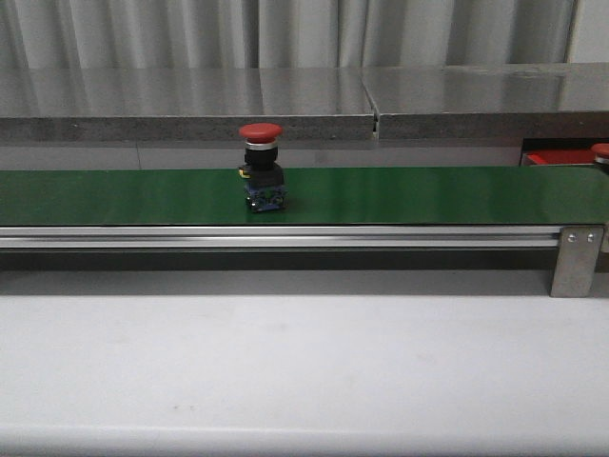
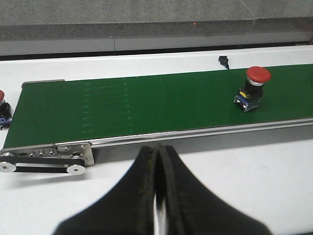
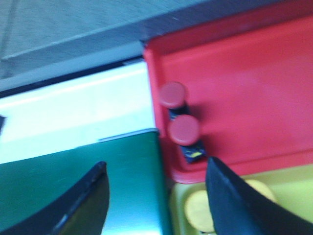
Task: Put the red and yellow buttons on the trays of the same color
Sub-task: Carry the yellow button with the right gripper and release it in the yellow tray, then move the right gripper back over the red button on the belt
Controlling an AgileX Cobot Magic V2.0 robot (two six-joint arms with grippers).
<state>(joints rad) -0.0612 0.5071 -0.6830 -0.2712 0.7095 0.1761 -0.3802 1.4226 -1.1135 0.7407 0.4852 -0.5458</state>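
Observation:
A red button (image 1: pixel 260 133) stands upright on its black and blue base on the green belt (image 1: pixel 428 195), left of centre. The left wrist view shows that same red button (image 2: pixel 257 75) far from my left gripper (image 2: pixel 157 149), which is shut on nothing over the white table. My right gripper (image 3: pixel 156 166) is open and empty above the belt's end. Just beyond it, the red tray (image 3: pixel 254 88) holds two red buttons (image 3: pixel 173 94) (image 3: pixel 184 129). Beside the red tray, a yellow tray (image 3: pixel 293 178) holds a yellow button (image 3: pixel 198 210); one finger partly hides another. Neither gripper shows in the front view.
The belt's metal rail and bracket (image 1: pixel 577 257) run along its front edge. A grey counter (image 1: pixel 190 105) stands behind the belt. At the belt's other end, another red button (image 2: pixel 2 97) sits by the roller (image 2: pixel 73 169). A small black part (image 2: pixel 223 61) lies behind the belt.

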